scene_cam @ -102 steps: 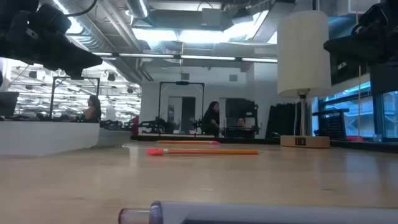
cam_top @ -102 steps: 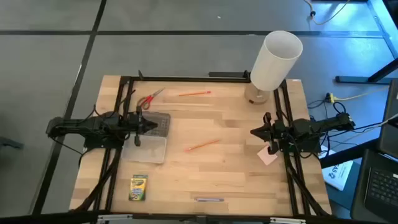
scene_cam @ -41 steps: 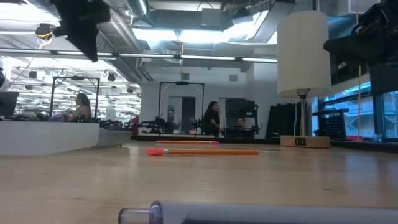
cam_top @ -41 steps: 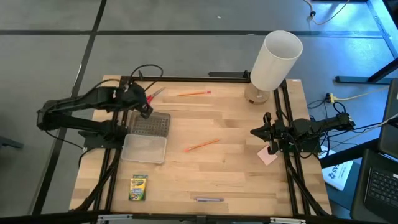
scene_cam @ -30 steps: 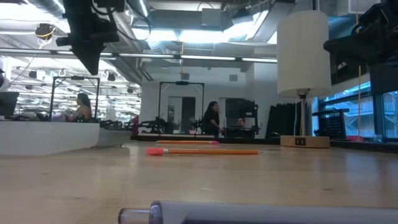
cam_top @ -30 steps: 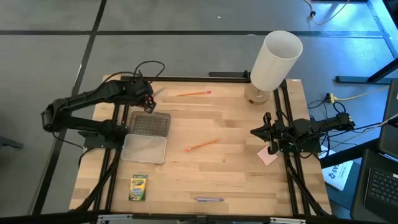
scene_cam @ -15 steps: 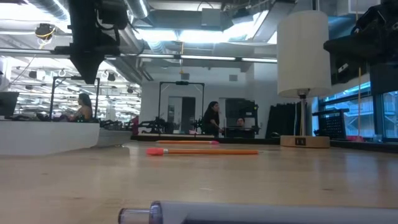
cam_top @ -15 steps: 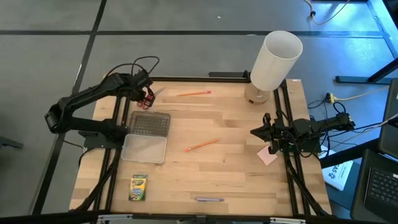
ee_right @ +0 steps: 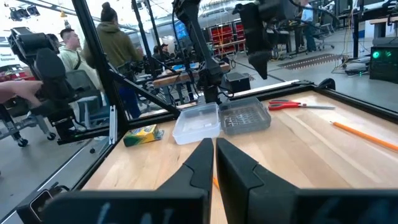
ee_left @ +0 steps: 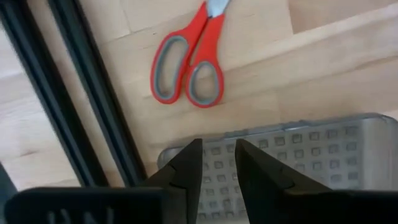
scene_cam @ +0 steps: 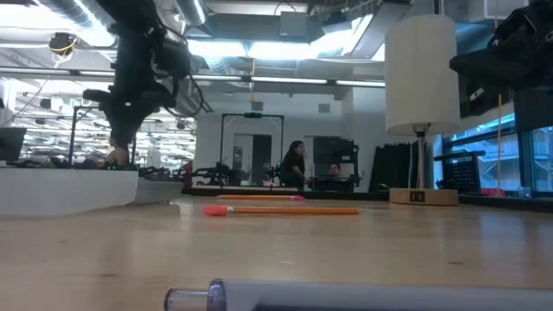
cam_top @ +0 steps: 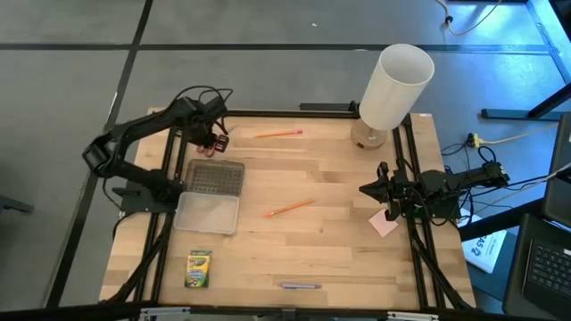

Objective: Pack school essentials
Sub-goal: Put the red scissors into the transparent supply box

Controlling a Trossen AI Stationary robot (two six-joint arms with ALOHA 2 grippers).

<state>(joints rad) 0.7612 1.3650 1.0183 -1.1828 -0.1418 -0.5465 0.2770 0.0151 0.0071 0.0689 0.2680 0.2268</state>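
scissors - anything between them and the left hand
Nothing visible. The left hand hangs above the table's far left corner, and the red-handled scissors lie on bare wood just past the case's dimpled grey lid.

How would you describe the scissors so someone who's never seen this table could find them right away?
Start at the tall white cylinder on the wooden table's far edge and go along that edge to the opposite corner. There the scissors lie flat beside the black frame rail, just beyond the dimpled grey lid. They alone have red looped handles.
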